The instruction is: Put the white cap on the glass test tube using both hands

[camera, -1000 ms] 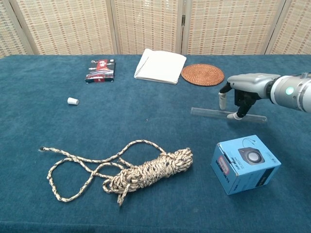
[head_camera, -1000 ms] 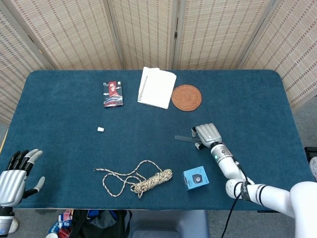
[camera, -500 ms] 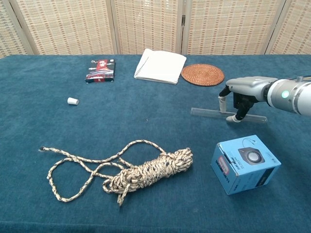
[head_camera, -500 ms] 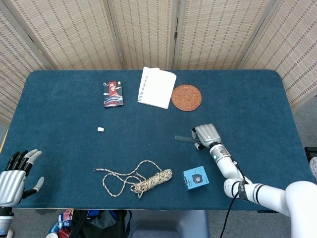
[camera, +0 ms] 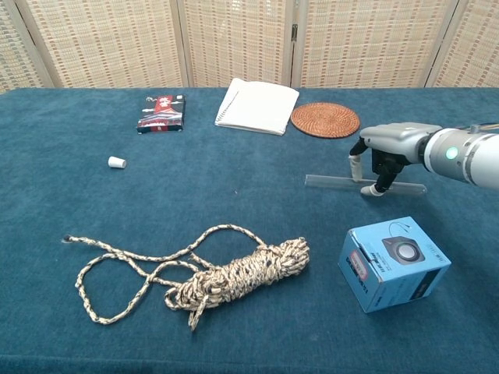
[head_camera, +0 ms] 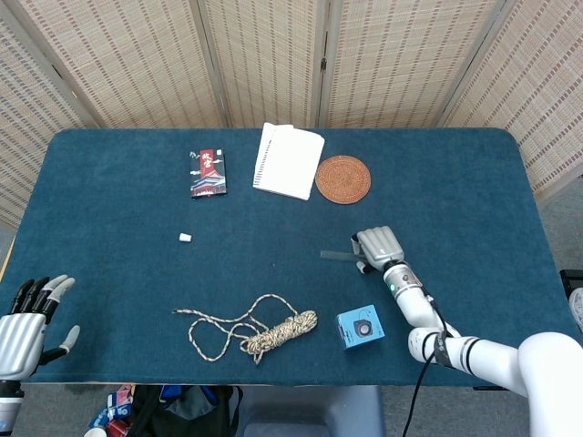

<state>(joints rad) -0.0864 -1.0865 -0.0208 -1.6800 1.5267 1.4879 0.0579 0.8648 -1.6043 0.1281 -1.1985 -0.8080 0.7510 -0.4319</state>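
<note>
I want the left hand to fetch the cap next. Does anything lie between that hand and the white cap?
Nothing visible does. The left hand sits open at the table's near left edge, and only bare blue cloth shows between it and the white cap. The rope lies off to the side, clear of that path.

**Arm and hand pose**

Right silver five-finger hand (camera: pixel 383 153) extended over the table, palm down, fingers curled downward, fingertips (camera: pixel 375 189) at table level; closing on the clear plastic ruler. White right forearm reaching in from lower right of head view. Left silver five-finger hand (head_camera: pixel 27 319) at left edge, fingers spread apart, dark, some light-tipped, holding nothing; outside chest view.
</note>
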